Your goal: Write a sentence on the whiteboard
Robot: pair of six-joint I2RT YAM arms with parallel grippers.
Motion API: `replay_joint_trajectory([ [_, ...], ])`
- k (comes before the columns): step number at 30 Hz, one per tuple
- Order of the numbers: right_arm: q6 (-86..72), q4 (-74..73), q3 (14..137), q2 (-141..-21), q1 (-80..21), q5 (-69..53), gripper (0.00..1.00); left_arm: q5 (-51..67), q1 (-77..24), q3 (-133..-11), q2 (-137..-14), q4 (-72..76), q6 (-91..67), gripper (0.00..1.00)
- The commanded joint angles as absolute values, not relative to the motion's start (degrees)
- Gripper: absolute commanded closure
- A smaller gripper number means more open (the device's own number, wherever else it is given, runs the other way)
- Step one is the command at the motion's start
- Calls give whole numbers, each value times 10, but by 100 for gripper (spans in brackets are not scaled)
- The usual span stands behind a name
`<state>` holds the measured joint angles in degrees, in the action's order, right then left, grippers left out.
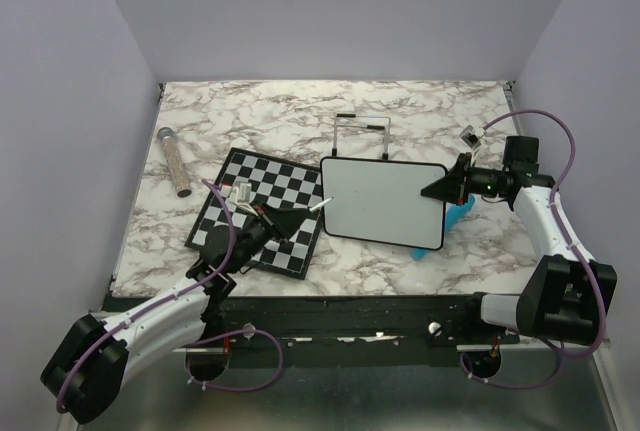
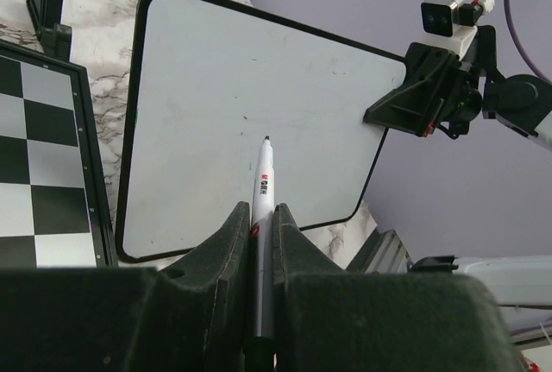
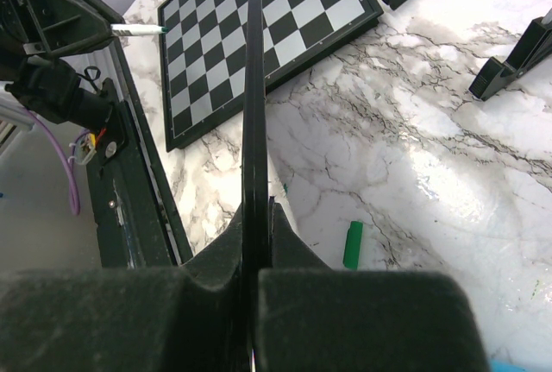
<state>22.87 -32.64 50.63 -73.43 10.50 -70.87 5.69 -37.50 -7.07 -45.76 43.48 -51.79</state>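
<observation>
Left wrist view: whiteboard (image 2: 259,87) blank white in its thin black round-cornered frame, right gripper (image 2: 384,116) pinching its edge, left gripper (image 2: 261,221) clamped on a marker (image 2: 263,178).

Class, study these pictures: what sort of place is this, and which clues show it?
Likely a robot lab test booth: plain lilac walls box in a marble-patterned tabletop, and two cabled robot arms, left and right, are bolted at its near edge.
</observation>
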Motion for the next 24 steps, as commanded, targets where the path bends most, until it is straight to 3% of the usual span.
replay_joint_trajectory([
  [1,248,-309,510,-735,106,-668,100,41,-372,-98,-459,425,-495,100],
  [24,247,-308,510,-735,106,-672,99,53,-339,-95,-427,382,-490,100],
])
